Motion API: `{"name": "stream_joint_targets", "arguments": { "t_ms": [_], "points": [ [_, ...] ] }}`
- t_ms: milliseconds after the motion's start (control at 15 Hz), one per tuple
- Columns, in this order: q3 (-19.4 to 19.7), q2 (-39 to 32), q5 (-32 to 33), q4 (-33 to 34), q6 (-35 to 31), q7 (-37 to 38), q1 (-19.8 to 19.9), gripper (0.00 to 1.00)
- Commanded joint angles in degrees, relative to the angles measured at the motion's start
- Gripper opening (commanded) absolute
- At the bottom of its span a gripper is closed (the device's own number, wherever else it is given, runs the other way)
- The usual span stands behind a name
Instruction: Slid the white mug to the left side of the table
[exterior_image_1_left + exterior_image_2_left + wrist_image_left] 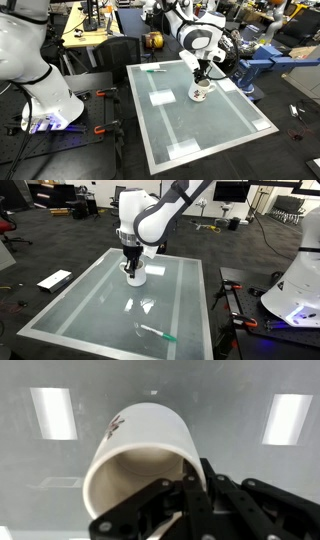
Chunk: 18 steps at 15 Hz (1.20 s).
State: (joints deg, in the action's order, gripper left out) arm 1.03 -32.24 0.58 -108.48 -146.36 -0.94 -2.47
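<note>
The mug [200, 93] is standing upright on the desk [215, 135], under the arm [196, 40], which is reaching down over it from above. In an exterior view the mug [135, 277] is sitting in the far part of the desk [80, 315], not far from the far rim. The end effector [203, 79] is coming straight down onto the mug's top and is meeting its rim.

In the wrist view the end effector [190, 482] is entering from the bottom of the picture, and its dark fingers [206, 475] are pinching the mug [140, 445] by its wall — one finger seems to be sitting inside the opening and one outside, with the rim between them. A small reddish mark is showing on the mug's white wall, and the inside is looking pale.

Two light reflections [52, 412] are showing on the desk beyond the mug in the wrist view, one on each side and well apart from it. A pen [156, 332] is lying on the desk too — far from the mug, near the opposite edge, and it is touching nothing else.
</note>
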Motion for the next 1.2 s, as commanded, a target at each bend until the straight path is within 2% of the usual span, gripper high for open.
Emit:
{"name": "stream_joint_targets", "arguments": {
  "t_ms": [0,1133],
  "points": [
    [-0.42,0.02,1.39,2.74,3.26,1.2,-1.05,0.02],
    [-2.4,-1.83,3.1,6.69,4.19,1.31,-6.12,0.02]
  ]
}}
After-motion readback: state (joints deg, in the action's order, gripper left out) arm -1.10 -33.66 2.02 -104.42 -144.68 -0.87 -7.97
